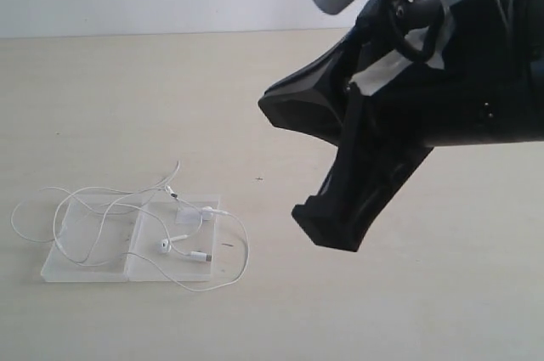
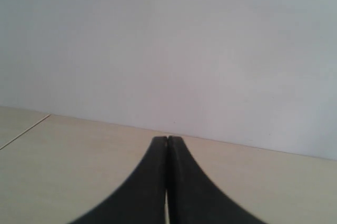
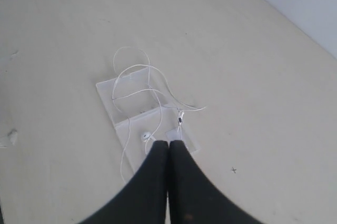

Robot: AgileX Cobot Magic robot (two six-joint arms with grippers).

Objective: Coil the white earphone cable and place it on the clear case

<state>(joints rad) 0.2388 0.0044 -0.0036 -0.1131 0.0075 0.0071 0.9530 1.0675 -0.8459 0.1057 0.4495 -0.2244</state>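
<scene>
White earphone cable [image 1: 161, 245] lay in thin, loose loops over the clear case [image 1: 85, 269], at the left of the table [image 1: 127, 106], stretched mostly left to right. Left claw [image 2: 167, 142] and right claw [image 3: 168, 147] were both squeezed together, holding nothing

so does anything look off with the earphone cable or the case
The white earphone cable is not coiled: it sprawls in loose loops across the open clear case, and loops trail off onto the table on both sides. Nothing looks damaged.
</scene>
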